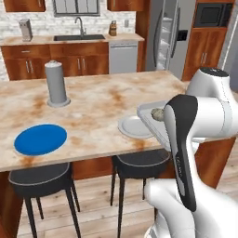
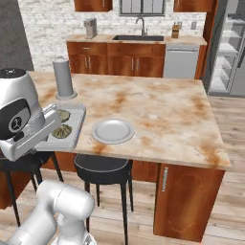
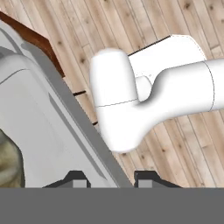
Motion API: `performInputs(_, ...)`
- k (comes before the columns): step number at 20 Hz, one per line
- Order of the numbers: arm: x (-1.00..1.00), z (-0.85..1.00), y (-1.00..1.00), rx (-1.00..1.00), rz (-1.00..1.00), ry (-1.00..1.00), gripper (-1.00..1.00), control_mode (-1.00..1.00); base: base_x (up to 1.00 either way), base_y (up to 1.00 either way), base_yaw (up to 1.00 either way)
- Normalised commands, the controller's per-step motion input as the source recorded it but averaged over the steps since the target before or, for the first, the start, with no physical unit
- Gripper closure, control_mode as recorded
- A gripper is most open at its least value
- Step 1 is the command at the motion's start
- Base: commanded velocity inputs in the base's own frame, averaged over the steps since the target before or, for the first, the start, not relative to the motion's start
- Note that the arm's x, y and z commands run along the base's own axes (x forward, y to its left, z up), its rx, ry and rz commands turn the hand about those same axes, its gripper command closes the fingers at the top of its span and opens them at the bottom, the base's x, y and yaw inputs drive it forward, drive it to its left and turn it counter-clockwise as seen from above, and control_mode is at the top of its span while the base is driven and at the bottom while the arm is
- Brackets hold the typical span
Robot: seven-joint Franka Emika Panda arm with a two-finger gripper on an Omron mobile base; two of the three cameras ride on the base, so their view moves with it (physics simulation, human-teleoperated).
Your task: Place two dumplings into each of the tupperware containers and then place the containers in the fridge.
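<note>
Mottled olive-tan dumplings sit in a light grey container, beside a pale grey plate and a bright blue plate on the rust-blotched beige counter.

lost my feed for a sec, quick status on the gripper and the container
Gripper clamped on the rim of the light grey container at the island edge. Two dumplings inside. Round grey plate beside it, apart.

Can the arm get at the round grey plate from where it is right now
Probably yes, but not freely: its fingers straddle the rim of the light grey container, apparently gripping it. The round grey plate sits just beside that container on the counter, nothing between them.
</note>
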Motion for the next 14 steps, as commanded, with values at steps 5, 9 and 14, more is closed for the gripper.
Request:
performInputs(5, 0.0, 0.0, 0.0, 0.0, 0.0, 0.0, 1.0, 1.0, 0.04, -1.0, -0.04)
performInputs(9, 0.0, 0.0, 0.0, 0.0, 0.0, 0.0, 1.0, 1.0, 0.13, -1.0, -0.05)
performInputs(14, 0.0, 0.0, 0.0, 0.0, 0.0, 0.0, 1.0, 1.0, 0.21, -1.0, -0.05)
